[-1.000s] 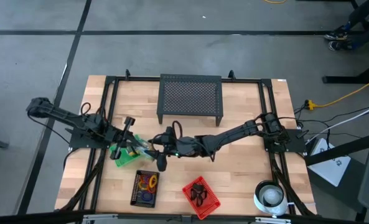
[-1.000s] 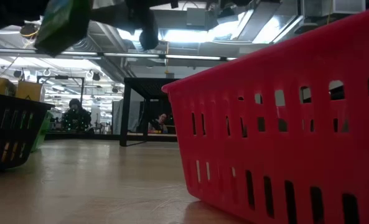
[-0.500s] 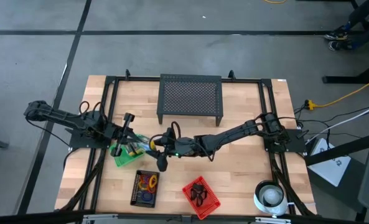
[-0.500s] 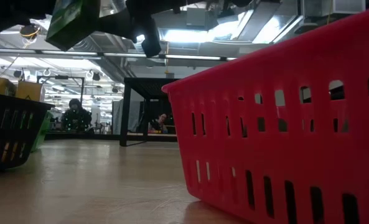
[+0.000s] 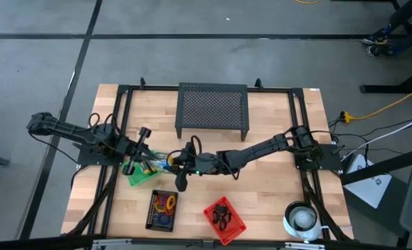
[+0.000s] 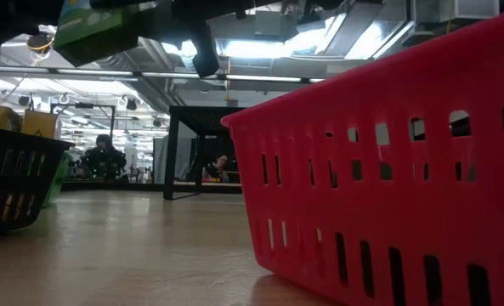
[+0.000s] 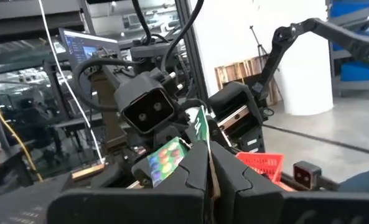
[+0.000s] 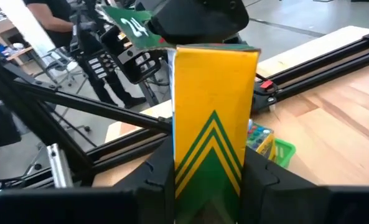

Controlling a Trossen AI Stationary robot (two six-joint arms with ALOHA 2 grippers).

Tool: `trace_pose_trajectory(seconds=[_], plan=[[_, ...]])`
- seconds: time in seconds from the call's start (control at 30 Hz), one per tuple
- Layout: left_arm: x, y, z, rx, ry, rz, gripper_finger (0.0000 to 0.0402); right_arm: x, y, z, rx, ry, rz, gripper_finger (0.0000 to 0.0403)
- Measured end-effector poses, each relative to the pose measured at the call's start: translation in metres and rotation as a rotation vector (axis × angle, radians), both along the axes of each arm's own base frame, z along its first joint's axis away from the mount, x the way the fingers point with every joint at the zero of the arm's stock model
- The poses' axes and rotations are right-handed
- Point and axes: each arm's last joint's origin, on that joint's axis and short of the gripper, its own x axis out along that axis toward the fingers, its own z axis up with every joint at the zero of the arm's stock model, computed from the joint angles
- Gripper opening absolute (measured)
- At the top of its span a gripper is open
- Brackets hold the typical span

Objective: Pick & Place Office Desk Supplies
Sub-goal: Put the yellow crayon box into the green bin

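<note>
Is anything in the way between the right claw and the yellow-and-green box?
Nothing visible is. The yellow-and-green box sits right between the right claw's two fingers, touching both. The left claw pinches the box's other end.

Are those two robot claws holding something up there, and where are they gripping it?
Yes. A yellow-and-green crayon box sits between both. The right gripper clasps its two sides; the left gripper pinches its open flap end.
</note>
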Motion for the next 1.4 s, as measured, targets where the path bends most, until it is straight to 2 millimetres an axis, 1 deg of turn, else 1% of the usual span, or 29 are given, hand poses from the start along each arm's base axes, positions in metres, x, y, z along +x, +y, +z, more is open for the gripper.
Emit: trace_pose_trajectory(seconds=[0.07,0.17,0.3,0.47,0.6,0.67,0.73,0.83,0.9,1.07,1.2,1.3,1.4], plan=[[-0.001,0.000,0.003,-0.024,-0.008,-0.008,0.0012,0.000,0.001,0.000,0.006,0.004,0.020,0.0102],[-0.003,0.000,0.010,-0.075,0.055,-0.015,0.0036,-0.001,0.002,-0.005,-0.008,0.051,0.031,0.0102],[-0.003,0.003,0.015,-0.144,0.265,0.076,0.0084,-0.003,0.003,-0.010,-0.016,0.095,0.086,0.0102],[-0.008,0.004,0.034,-0.250,0.408,0.073,0.0143,-0.004,0.004,-0.014,-0.036,0.148,0.134,0.0102],[-0.011,0.004,0.052,-0.302,0.530,0.083,0.0169,-0.005,0.001,-0.017,-0.097,0.175,0.142,0.0102],[-0.009,0.003,0.061,-0.329,0.578,0.065,0.0176,-0.003,-0.005,-0.017,-0.103,0.178,0.128,0.0102],[-0.004,0.002,0.066,-0.349,0.637,0.058,0.0179,0.000,-0.015,-0.017,-0.089,0.176,0.101,0.0102],[0.008,0.000,0.067,-0.349,0.735,0.085,0.0180,0.002,-0.028,-0.017,-0.088,0.186,0.062,0.0102],[0.016,-0.002,0.069,-0.337,0.793,0.101,0.0180,0.003,-0.032,-0.017,-0.078,0.180,0.047,0.0102],[0.033,-0.003,0.072,-0.285,0.971,0.193,0.0181,0.003,-0.033,-0.017,-0.047,0.186,0.077,0.0102],[0.044,-0.004,0.076,-0.233,1.068,0.243,0.0182,0.003,-0.029,-0.017,-0.052,0.184,0.091,0.0102],[0.049,-0.006,0.084,-0.222,1.072,0.216,0.0182,0.003,-0.026,-0.015,-0.046,0.183,0.112,0.0102],[0.050,-0.005,0.096,-0.211,1.041,0.238,0.0183,0.002,-0.024,-0.014,-0.044,0.185,0.123,0.0102]])
